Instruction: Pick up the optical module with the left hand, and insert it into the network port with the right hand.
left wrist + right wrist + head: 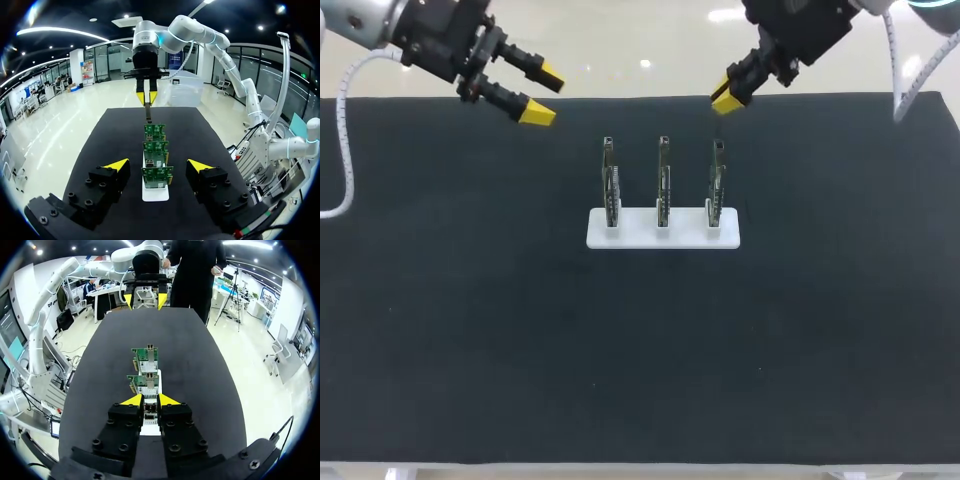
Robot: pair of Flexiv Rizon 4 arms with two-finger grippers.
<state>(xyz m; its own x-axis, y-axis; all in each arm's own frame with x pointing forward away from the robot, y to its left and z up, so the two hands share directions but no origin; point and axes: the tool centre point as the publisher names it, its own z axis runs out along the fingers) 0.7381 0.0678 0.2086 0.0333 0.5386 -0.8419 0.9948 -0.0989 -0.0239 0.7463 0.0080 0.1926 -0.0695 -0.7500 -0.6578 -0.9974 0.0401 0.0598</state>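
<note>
Three green circuit boards stand upright in a row in a white holder point(636, 238) at mid-table: left board point(608, 185), middle board point(663, 185), right board point(717, 185). My left gripper point(545, 94) hangs open above the far left of the mat, looking along the row, with nothing between its fingers point(116, 165). My right gripper point(725, 97) hovers above the far edge, past the right board. In the left wrist view the right gripper point(147, 97) is nearly closed on a slim dark piece, seemingly the optical module point(148, 114), which hangs below its tips. The right wrist view shows its narrow jaws over the row point(145, 382).
A black mat point(640, 360) covers the table, bare in front of and beside the holder. White cables hang beside both arms, one at the left edge point(345, 170) and one at the right point(900, 100).
</note>
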